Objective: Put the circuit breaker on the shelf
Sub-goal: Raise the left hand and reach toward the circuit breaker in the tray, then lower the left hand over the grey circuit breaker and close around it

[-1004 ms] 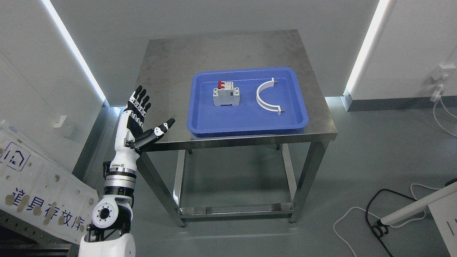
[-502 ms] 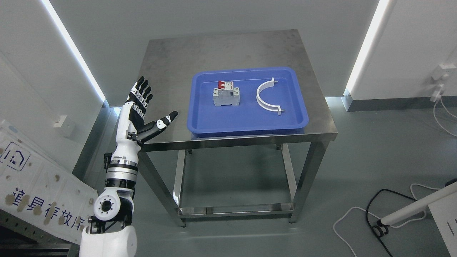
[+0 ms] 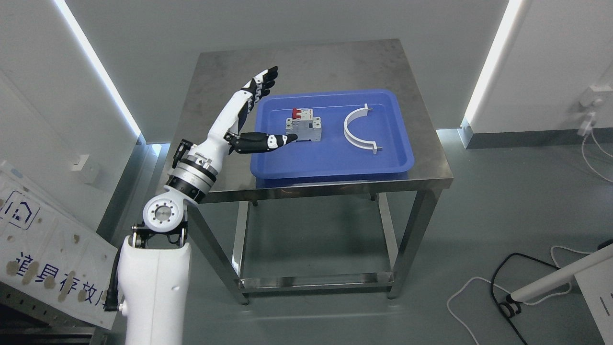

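Left hand (image 3: 249,120) has swung in fast from beside the table's (image 3: 230,81) left edge to over the tray's (image 3: 330,163) left side, fingers (image 3: 263,81) spread wide, thumb tip right by the breaker's (image 3: 303,128) front face, holding nothing. Breaker sits upright in the tray's left half, red toggles at the far end, untouched. White clamp (image 3: 358,130) lies well apart to its right. Reach nearly done; grasp likely next. A shelf in view at the bottom left.

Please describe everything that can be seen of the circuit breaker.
The circuit breaker is a small grey block, plastic by its look, with a red switch at its far end. It stands in the left half of the blue tray. The left hand, open, is beside it; its thumb tip appears to meet the breaker's left side.
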`<state>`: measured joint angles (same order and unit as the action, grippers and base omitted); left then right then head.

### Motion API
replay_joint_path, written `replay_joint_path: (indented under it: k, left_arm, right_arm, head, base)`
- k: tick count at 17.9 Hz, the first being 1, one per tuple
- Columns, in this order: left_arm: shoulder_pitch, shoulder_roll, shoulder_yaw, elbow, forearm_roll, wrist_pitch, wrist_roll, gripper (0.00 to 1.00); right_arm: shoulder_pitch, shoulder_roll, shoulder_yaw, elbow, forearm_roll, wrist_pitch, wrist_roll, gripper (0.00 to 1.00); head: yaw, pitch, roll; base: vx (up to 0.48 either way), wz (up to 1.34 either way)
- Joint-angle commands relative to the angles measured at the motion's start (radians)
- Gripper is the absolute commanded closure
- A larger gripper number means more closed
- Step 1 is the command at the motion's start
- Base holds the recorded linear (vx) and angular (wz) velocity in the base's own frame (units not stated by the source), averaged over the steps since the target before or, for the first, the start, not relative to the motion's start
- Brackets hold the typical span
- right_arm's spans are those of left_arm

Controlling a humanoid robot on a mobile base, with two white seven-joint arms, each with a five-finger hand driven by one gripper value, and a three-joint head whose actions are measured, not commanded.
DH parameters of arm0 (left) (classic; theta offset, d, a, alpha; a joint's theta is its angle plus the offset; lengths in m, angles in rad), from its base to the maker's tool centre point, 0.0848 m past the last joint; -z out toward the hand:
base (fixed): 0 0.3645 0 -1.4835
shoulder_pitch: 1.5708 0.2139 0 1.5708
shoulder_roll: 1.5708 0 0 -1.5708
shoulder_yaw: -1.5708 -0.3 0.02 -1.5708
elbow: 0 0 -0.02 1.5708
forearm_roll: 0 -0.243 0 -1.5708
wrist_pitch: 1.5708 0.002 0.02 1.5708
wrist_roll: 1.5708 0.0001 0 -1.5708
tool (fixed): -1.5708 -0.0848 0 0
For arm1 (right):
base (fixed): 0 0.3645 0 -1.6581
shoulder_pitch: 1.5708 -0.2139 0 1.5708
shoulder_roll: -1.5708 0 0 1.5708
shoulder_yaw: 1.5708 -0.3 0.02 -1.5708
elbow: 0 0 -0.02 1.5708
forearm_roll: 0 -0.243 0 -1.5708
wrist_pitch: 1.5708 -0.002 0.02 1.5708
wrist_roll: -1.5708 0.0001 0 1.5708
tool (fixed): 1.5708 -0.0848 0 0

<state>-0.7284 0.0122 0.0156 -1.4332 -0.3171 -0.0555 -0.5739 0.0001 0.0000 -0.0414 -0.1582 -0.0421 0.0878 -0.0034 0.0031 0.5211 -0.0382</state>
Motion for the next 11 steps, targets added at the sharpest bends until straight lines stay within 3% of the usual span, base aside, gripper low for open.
replay_joint_path:
  k: [1,4,7,8,11]
  left_arm:
    - [-0.276,0.025,-0.123,0.327,-0.336,0.002,-0.073,0.01]
    - [-0.384,0.026,-0.125,0.477,-0.384,0.038,-0.075,0.02]
    - [-0.382,0.028,-0.16,0.484,-0.381,0.126,-0.177,0.02]
    - [-0.375,0.031,-0.181,0.481,-0.381,0.137,-0.266,0.05]
    - [-0.339,0.075,-0.178,0.471,-0.378,0.138,-0.322,0.06]
  right_arm:
    - [0.017,-0.017,0.0,0.0,0.001,-0.04,0.0,0.0]
    - [0.017,-0.017,0.0,0.0,0.001,-0.04,0.0,0.0]
    - [0.017,-0.017,0.0,0.0,-0.001,-0.04,0.0,0.0]
    - [0.017,-0.017,0.0,-0.001,0.001,-0.04,0.0,0.0]
    - [0.017,-0.017,0.0,0.0,0.001,-0.04,0.0,0.0]
  head:
    - [0.0,0.0,0.0]
    - [0.0,0.0,0.0]
    - [0.0,0.0,0.0]
    - [0.0,0.0,0.0]
    - [0.0,0.0,0.0]
  base:
    - [0.0,0.0]
    - [0.037,-0.03]
    - [0.078,-0.08]
    - [0.117,-0.13]
    - [0.127,-0.13]
